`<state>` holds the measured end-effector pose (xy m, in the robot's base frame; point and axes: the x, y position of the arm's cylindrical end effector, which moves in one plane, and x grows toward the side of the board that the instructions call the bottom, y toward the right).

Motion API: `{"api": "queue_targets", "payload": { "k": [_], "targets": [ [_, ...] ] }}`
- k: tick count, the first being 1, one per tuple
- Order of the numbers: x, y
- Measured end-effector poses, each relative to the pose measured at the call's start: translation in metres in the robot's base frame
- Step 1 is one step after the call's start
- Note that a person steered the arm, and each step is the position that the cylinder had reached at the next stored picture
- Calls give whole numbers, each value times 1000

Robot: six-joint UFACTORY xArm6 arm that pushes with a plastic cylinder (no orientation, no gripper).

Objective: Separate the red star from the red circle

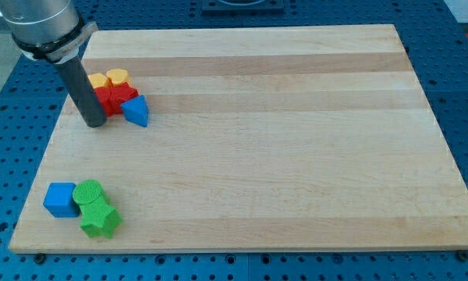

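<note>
Two red blocks sit touching each other near the view's upper left of the wooden board. One red block is partly hidden behind my rod; the other red block is just to its right. I cannot tell which is the star and which the circle. My tip rests on the board at the lower left edge of the left red block, touching or nearly touching it.
A yellow block and a second yellow block touch the top of the red pair. A blue triangle touches their right side. A blue cube, a green circle and a green star cluster at the lower left.
</note>
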<state>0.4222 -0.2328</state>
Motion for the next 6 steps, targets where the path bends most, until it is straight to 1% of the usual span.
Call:
{"api": "queue_targets", "payload": {
  "k": [2, 3, 4, 5, 6],
  "targets": [
    [-2, -33],
    [-29, -23],
    [-29, -8],
    [-29, 27],
    [-42, 93]
  ]
}}
